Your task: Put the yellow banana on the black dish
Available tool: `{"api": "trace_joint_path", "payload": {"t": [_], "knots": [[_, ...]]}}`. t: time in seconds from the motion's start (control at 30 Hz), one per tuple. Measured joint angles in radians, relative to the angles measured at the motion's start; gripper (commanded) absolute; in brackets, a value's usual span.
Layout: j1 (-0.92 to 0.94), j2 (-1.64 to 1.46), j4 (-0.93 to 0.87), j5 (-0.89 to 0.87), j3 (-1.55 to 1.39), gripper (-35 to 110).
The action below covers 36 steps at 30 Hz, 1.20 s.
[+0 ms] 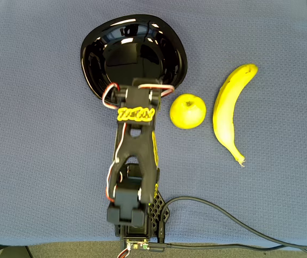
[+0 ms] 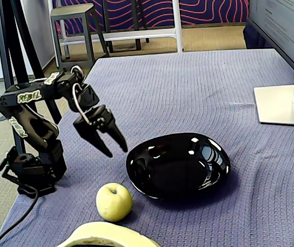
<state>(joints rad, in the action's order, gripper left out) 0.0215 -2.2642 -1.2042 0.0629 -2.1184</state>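
The yellow banana [image 1: 229,109] lies curved on the blue cloth at the right of the overhead view, stem end toward the bottom; in the fixed view just its top edge [image 2: 110,234] shows at the bottom. The glossy black dish [image 1: 94,51] sits at top centre with nothing in it, and it appears right of centre in the fixed view [image 2: 216,164]. My gripper [image 2: 116,150] hangs in the air just left of the dish's rim, pointing down, fingers open and holding nothing. From overhead the black arm [image 1: 136,115] covers the dish's near edge and hides the fingers.
A small yellow-green apple [image 1: 187,111] sits between the arm and the banana, and near the dish's front in the fixed view [image 2: 114,201]. A monitor stand [image 2: 286,103] rests at the table's far right. A black cable [image 1: 234,223] runs along the lower table edge.
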Motion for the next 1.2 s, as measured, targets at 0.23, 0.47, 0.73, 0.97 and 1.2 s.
{"api": "trace_joint_path", "payload": {"t": [0.23,0.47,0.73,0.97,1.2], "knots": [[0.114,0.250,0.003,-0.112,0.307,11],[0.230,0.541,-0.018,-0.179,0.546,18],[0.330,0.819,0.086,0.393,0.808,10],[0.383,0.871,0.115,0.973,0.876,14],[0.446,0.888,-0.040,1.373,0.896,19]]}}
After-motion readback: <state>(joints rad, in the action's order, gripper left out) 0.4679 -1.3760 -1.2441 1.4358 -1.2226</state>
